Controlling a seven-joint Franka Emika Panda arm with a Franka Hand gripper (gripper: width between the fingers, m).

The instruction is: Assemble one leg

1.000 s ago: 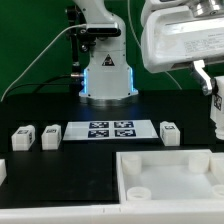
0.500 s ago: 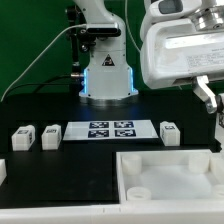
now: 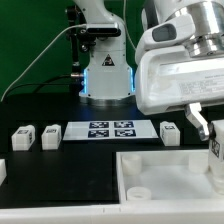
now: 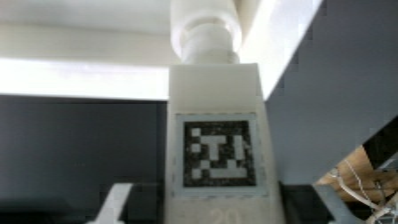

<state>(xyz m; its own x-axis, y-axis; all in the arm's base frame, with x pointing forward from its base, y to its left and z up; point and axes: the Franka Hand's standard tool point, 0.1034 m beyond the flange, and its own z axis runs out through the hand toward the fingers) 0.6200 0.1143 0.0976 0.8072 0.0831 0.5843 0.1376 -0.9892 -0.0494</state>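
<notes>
My gripper [image 3: 212, 135] hangs at the exterior view's right edge, shut on one white leg [image 3: 216, 150], which it holds upright above the right end of the large white walled piece [image 3: 165, 172]. In the wrist view the held leg [image 4: 217, 110] fills the middle, its square black-and-white tag facing the camera, and sits between the gripper [image 4: 214, 205] fingers [image 4: 123, 198]. Three more legs lie on the black table: two at the left [image 3: 22, 138] [image 3: 51, 136] and one at the right [image 3: 170, 133].
The marker board [image 3: 110, 131] lies flat between the loose legs. The arm's base [image 3: 107, 75] stands behind it, with a cable running to the left. A small white part [image 3: 2, 171] shows at the left edge.
The gripper has moved down and toward the camera with the leg in it, from above the table's right edge to just over the large white piece. The loose legs have not moved.
</notes>
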